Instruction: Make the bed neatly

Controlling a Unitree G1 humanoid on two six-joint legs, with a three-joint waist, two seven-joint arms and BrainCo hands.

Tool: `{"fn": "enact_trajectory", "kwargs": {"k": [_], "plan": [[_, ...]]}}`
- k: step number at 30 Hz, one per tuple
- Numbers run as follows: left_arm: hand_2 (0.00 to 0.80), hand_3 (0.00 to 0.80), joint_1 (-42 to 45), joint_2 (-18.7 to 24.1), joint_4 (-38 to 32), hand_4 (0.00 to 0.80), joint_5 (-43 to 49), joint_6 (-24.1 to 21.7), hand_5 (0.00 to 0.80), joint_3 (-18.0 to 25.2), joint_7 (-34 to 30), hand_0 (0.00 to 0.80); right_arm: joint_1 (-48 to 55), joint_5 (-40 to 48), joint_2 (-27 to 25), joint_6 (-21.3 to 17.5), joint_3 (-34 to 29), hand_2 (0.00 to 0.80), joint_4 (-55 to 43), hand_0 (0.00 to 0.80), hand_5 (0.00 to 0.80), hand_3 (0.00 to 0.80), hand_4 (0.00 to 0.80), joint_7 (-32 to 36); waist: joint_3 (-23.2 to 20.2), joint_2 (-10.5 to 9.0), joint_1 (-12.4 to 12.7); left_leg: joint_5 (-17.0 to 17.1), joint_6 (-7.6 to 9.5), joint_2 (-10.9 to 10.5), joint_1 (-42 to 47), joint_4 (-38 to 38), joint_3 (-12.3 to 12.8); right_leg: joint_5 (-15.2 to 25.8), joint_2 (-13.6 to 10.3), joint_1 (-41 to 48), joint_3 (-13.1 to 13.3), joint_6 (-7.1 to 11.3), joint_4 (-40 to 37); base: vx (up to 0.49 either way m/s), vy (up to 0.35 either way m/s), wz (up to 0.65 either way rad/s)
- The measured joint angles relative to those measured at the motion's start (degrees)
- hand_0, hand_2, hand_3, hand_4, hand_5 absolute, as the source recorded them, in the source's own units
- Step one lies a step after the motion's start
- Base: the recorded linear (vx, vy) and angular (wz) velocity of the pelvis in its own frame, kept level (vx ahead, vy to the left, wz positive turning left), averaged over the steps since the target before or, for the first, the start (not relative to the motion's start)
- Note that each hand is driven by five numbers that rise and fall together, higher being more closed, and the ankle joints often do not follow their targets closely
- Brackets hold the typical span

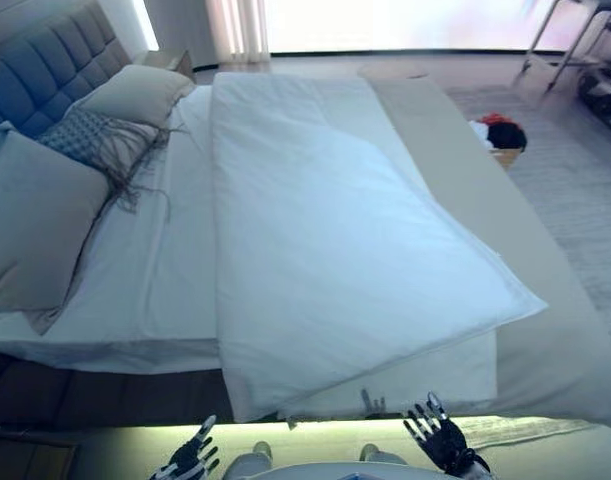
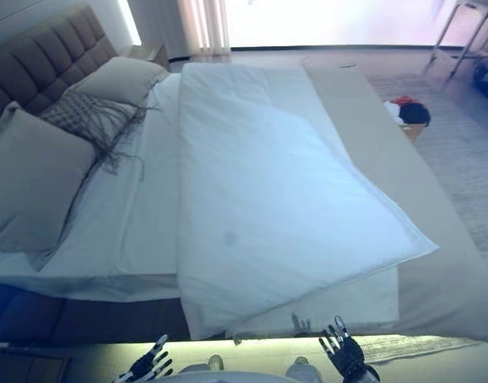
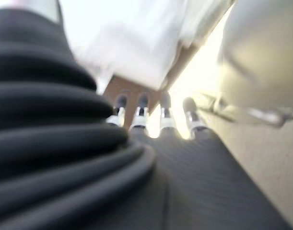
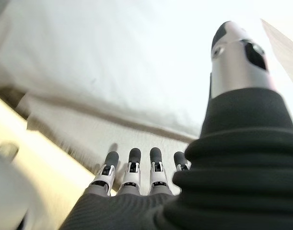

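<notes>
A white duvet (image 1: 325,250) is seen folded over on the bed (image 1: 545,330), lying slantwise: its upper layer runs from the head end towards the foot-end corner, where a pointed corner juts out over the tan bedspread (image 1: 475,190) along the foot edge. It is judged that the fold leaves the sheet by the pillows (image 1: 45,220) uncovered, so the duvet has yet to be spread and squared. The pillows are stacked against the headboard (image 1: 45,60), a fringed cushion (image 1: 95,140) between them, presumably already arranged.

The left hand (image 1: 190,458) is held low beside the near edge of the bed, fingers straight and spread, with nothing in its grasp. The right hand (image 1: 440,438) is likewise held just above the near edge, fingers extended and empty, just short of the duvet's hem. Both are probably poised there so that the near hem can be taken up and drawn flat.

A basket (image 1: 500,135) of clothes stands on the floor beyond the foot of the bed.
</notes>
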Motion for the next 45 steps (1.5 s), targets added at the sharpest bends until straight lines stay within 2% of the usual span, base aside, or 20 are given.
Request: {"fn": "enact_trajectory", "kwargs": {"k": [4,7,10,14,16,20,23,26,31,36,39,45], "plan": [[0.000,0.000,0.3,-1.5,-1.4,0.000,-0.8,-0.3,0.000,-0.7,-1.9,0.000,-3.0,2.0,-0.7,0.0,-2.7,0.000,0.0,0.000,0.000,0.000,0.000,-2.4,1.2,1.83,0.0,-0.4,-0.49,0.3,-0.3,0.3,-0.5,-0.3,0.5,0.2,0.0,0.00,-0.5,0.019,-0.048,0.05],[0.000,0.000,-1.5,-2.0,-3.7,0.000,-3.0,-1.6,0.000,-3.7,-3.8,0.000,-5.6,2.8,-1.7,0.0,-2.9,0.000,0.0,0.000,0.000,0.000,0.000,-4.0,2.6,1.74,0.1,-1.5,-0.80,0.7,-4.0,3.7,-1.0,-1.7,0.3,-2.7,0.3,-0.31,2.2,-0.194,-0.101,0.04],[0.000,0.000,-6.1,-1.7,-6.5,0.000,-6.7,-2.6,0.000,-6.0,-5.3,0.000,-10.2,3.5,-4.0,-0.1,-2.9,0.000,0.3,0.000,0.000,0.000,0.000,-6.8,6.4,1.84,0.1,-2.3,-0.84,1.4,-11.6,10.0,-2.0,-4.0,-0.3,-11.0,0.9,-1.12,9.5,-0.261,-0.098,0.04],[0.000,0.000,-12.4,-0.6,-11.0,0.000,-11.8,-2.7,0.000,-8.0,-5.8,0.000,-18.5,5.2,-7.8,-0.2,-2.9,0.000,0.3,0.000,0.000,0.000,0.000,-11.8,14.3,1.65,0.2,-3.1,-0.44,1.8,-20.7,16.6,-2.6,-5.8,-1.3,-21.3,2.2,-2.34,19.0,-0.162,-0.077,-0.01],[0.000,0.000,-15.0,-0.2,-13.7,0.000,-13.8,-2.8,0.000,-8.7,-5.8,0.000,-22.1,5.9,-10.0,-0.3,-2.9,0.000,0.2,0.000,0.000,0.000,0.000,-14.5,17.7,2.26,0.2,-3.1,-0.47,1.9,-24.6,19.0,-2.7,-6.5,-1.9,-25.4,2.4,-2.84,22.3,-0.132,-0.075,0.07],[0.000,0.000,-16.4,-0.1,-16.1,0.000,-14.6,-3.4,0.000,-9.0,-5.5,0.000,-26.9,7.6,-12.4,-0.3,-2.9,0.000,0.3,0.000,0.000,0.000,0.000,-17.4,21.2,3.30,0.4,-2.9,-0.49,1.9,-30.2,22.1,-3.0,-7.6,-2.5,-31.8,2.9,-3.48,27.3,-0.103,-0.064,0.05],[0.000,0.000,-16.5,0.3,-18.3,0.000,-17.1,-3.8,0.000,-9.3,-4.8,0.000,-28.4,8.6,-15.0,-0.3,-2.9,0.000,0.3,0.000,0.000,0.000,0.000,-18.0,22.6,3.76,1.7,-2.9,-0.50,1.7,-34.0,23.9,-3.4,-8.6,-3.0,-36.2,3.3,-3.94,30.6,-0.058,-0.041,0.06],[0.000,0.000,-16.2,0.9,-21.3,0.000,-22.2,-3.9,0.000,-9.5,-3.9,0.000,-30.5,9.1,-17.8,-0.5,-3.0,0.000,0.2,0.000,0.000,0.000,0.000,-17.8,23.9,4.24,1.8,-3.0,-0.57,1.2,-37.0,25.8,-4.0,-9.3,-3.8,-39.5,3.4,-4.26,33.5,-0.049,-0.037,0.13],[0.000,0.000,-15.9,2.9,-28.3,0.000,-25.5,-5.1,0.000,-10.0,-3.9,0.000,-34.6,11.3,-20.8,-1.5,-3.1,0.000,-0.6,0.000,0.000,0.000,0.000,-17.0,24.1,4.48,3.2,-3.0,-0.57,1.3,-40.0,27.2,-4.1,-9.6,-4.0,-42.8,3.6,-4.55,35.3,-0.030,-0.023,0.00],[0.000,0.000,-15.8,3.7,-29.3,0.000,-26.7,-5.5,0.000,-10.3,-2.9,0.000,-39.3,11.7,-23.7,-1.6,-3.0,0.000,-2.3,0.000,0.000,0.000,0.000,-16.0,24.1,4.52,3.5,-3.0,-0.56,1.2,-42.2,28.8,-4.4,-9.9,-4.2,-44.7,3.7,-4.67,36.3,0.005,-0.014,0.01],[0.000,0.000,-15.7,3.8,-29.5,0.000,-28.0,-5.5,0.000,-11.2,-2.8,0.000,-41.6,11.7,-25.9,-1.6,-3.0,0.000,-2.4,0.000,0.000,0.000,0.000,-15.9,24.1,4.56,4.9,-3.1,-0.57,1.3,-43.2,29.3,-4.5,-9.9,-4.3,-45.8,3.7,-4.87,36.8,0.011,-0.023,0.00],[0.000,0.000,-11.7,3.9,-31.4,0.000,-29.6,-6.1,0.000,-11.2,-3.3,0.000,-45.6,9.7,-29.0,0.0,-2.4,0.000,-2.5,0.000,0.000,0.000,0.000,-16.4,24.1,4.68,6.1,-3.5,-0.52,1.1,-44.2,30.6,-5.0,-10.0,-4.7,-46.2,3.4,-4.98,37.9,0.058,0.002,0.04]]}}
